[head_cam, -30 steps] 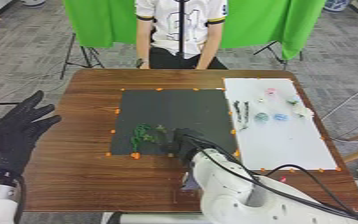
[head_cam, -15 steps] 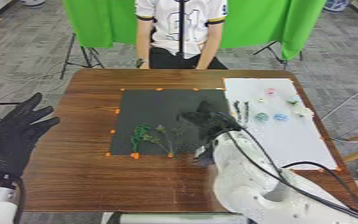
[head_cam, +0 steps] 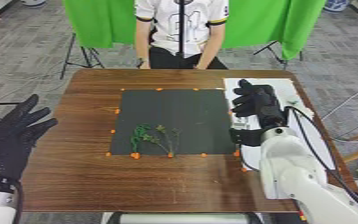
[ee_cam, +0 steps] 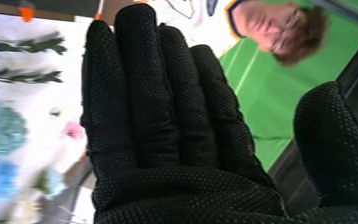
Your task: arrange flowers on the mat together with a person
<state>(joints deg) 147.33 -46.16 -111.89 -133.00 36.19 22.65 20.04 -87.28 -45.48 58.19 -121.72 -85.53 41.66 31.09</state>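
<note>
**Holding the right hand (head_cam: 266, 107) open over the white mat (head_cam: 286, 92)**

In the head view, reaches in from the lower right of the frame with the right arm (head_cam: 291, 172) and covers much of the white mat at right of frame. In the right wrist view, holds the fingers (ee_cam: 144, 90) straight and pressed nearly together, with the thumb (ee_cam: 331, 135) well apart from them. Cannot tell from either view how far above the mat.

In the right wrist view, shows on the white mat two leafy sprigs (ee_cam: 35, 46) lying side by side, then a teal flower (ee_cam: 5, 129) and a blue flower (ee_cam: 1, 181) near each other, both blurred. Shows near them a small pink flower (ee_cam: 73, 131), partly behind the glove's edge, and a cream flower (ee_cam: 23, 210), soft and cut off by the picture's edge.

In the head view, shows at lower left of the dark mat (head_cam: 180, 112) a curly green sprig (head_cam: 141, 136), and just beside it a branching stem (head_cam: 163, 139), too small for telling whether touching. Shows orange pieces (head_cam: 135, 155) along the mat's edges, on the brown table (head_cam: 140, 187).

At left of frame, holds the left hand (head_cam: 14, 135) raised, with fingers straight and spread.
</note>
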